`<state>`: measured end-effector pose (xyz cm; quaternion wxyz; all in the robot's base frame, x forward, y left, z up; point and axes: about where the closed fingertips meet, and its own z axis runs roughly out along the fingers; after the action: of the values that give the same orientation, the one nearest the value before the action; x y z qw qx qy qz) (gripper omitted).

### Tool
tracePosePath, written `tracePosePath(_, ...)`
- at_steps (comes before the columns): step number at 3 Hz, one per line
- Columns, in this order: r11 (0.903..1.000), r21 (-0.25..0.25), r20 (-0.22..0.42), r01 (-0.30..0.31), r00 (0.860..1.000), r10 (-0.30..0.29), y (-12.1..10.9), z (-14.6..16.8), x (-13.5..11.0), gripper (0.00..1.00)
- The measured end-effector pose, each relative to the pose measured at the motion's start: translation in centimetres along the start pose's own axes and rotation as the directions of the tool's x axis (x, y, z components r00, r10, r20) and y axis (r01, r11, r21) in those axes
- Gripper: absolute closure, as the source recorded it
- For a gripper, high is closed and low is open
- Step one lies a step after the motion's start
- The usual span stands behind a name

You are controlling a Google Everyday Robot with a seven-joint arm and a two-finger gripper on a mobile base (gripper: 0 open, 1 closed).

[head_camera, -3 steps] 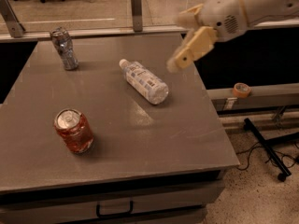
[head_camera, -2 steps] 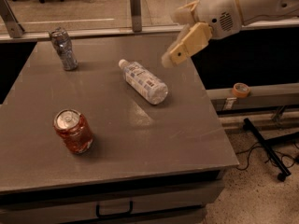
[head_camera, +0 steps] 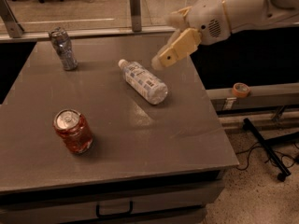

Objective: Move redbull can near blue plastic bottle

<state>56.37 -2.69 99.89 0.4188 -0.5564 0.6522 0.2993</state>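
the gripper hangs in the air over the far right part of the desk, just beyond the blue plastic bottle, and it carries nothing. it is spread fully open.

the redbull can stands upright at the far left corner of the desk, well apart from the gripper and from the bottle. the bottle lies on its side near the middle, with its white cap pointing to the far left. a red soda can sits near the front left, apart from both.

i judge that the step in hand is the approach, as the can is not yet grasped. the next move calls for the gripper to travel left, passing over the bottle without touching it, and to come down around the slim can. the can is narrow and dented, so the grip should be well centred. the bottle may roll if it is pushed.
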Motion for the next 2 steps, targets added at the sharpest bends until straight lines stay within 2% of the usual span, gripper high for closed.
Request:
tracePosePath(1, 0.9999, 0.015, 0.059, -0.007, 0.998, 0.006, -3.1, 5.2, 0.1, 0.0)
tracePosePath(2, 0.9997, 0.022, 0.098, -0.011, 0.995, 0.008, -6.2, 11.1, -1.0, 0.0)
